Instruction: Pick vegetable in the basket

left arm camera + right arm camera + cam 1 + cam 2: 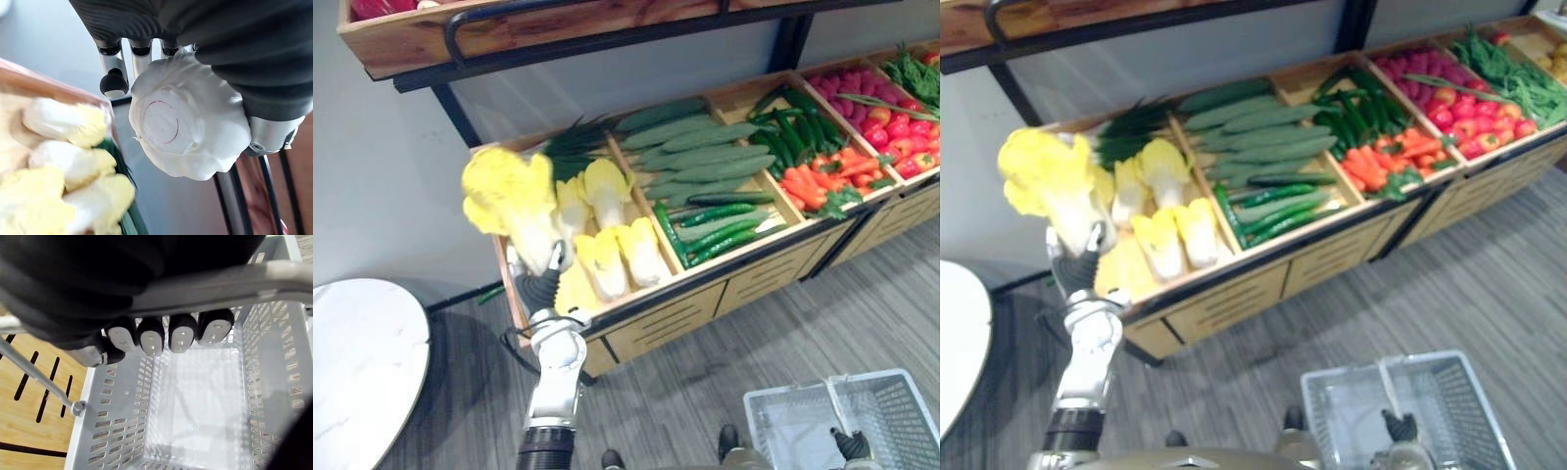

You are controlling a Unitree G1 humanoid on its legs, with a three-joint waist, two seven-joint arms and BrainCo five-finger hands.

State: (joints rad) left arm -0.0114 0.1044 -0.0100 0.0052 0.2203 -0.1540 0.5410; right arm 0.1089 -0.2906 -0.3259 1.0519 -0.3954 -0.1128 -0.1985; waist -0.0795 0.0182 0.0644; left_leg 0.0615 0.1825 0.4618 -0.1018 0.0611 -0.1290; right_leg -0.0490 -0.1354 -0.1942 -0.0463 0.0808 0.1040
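While the left robot hand (539, 286) clenches the white base of the cabbage (509, 196), leaves upward, that vegetable sits well left of the basket (897, 411) and above it. Over the basket the right robot hand (851, 446) is wrapped round its handle (244, 283), so the carry should run rightward and down.

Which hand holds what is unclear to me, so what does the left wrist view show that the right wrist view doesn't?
Left wrist view: the left robot hand curled round a Chinese cabbage, seen from its cut base, with more cabbages lying in the wooden crate. Right wrist view: the right robot hand curled round the handle of the grey basket, empty inside. Both: a dark-covered robot hand shut on something.
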